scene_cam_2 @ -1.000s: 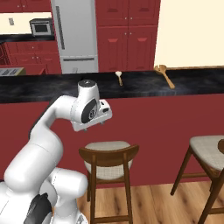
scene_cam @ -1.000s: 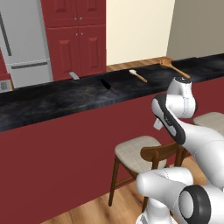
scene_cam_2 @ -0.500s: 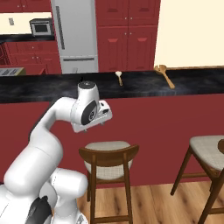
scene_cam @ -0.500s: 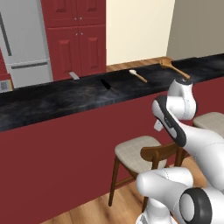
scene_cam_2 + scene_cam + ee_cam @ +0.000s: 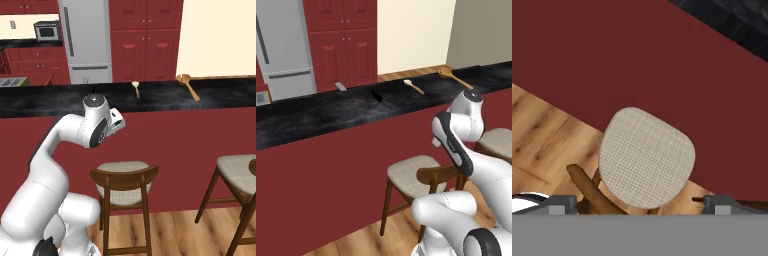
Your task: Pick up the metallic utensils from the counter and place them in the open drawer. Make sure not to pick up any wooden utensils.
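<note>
You see the fork (image 5: 341, 86) on the counter (image 5: 316, 112) too small to make out tines, and the stool (image 5: 646, 157) legs cut off at the hand view's bottom.

We see the black-handled knife (image 5: 376, 96) lying flat mid-bench on the glossy black bench (image 5: 316, 117), the silver fork (image 5: 341, 86) at its far edge. Two wooden spoons (image 5: 413, 86) lie flat nearer the right end.

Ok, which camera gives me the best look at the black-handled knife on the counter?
The left base view: the knife lies in plain sight on the black counter, between the silver fork and the pale wooden spoon. In the right base view the arm's wrist stands where it would be. The hand view looks at a stool seat.
</note>
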